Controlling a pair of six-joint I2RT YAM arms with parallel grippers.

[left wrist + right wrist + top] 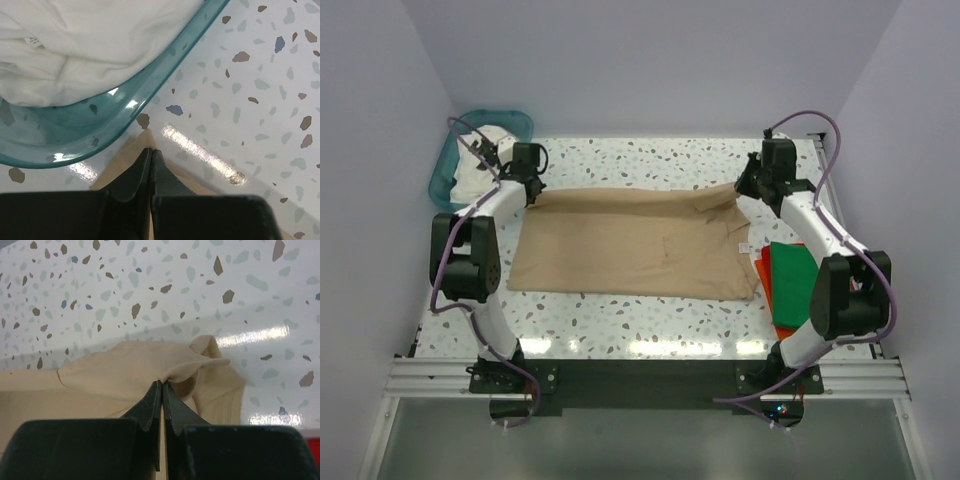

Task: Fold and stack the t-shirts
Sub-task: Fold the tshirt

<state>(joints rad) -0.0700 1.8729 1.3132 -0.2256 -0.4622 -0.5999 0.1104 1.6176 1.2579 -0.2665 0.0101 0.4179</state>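
The tan t-shirt (635,245) lies spread across the middle of the table. My left gripper (532,190) is shut on its far left corner (144,136), next to the basket. My right gripper (745,187) is shut on its far right corner, where the cloth (130,370) bunches up at the fingertips (154,390). The green t-shirt (792,283) lies on the red-orange t-shirt (765,272) at the right edge, partly under my right arm. The white t-shirt (75,45) lies crumpled in the teal basket (445,165).
The teal basket's rim (165,65) curves just beyond my left gripper at the table's far left corner. White walls close in the table at the back and both sides.
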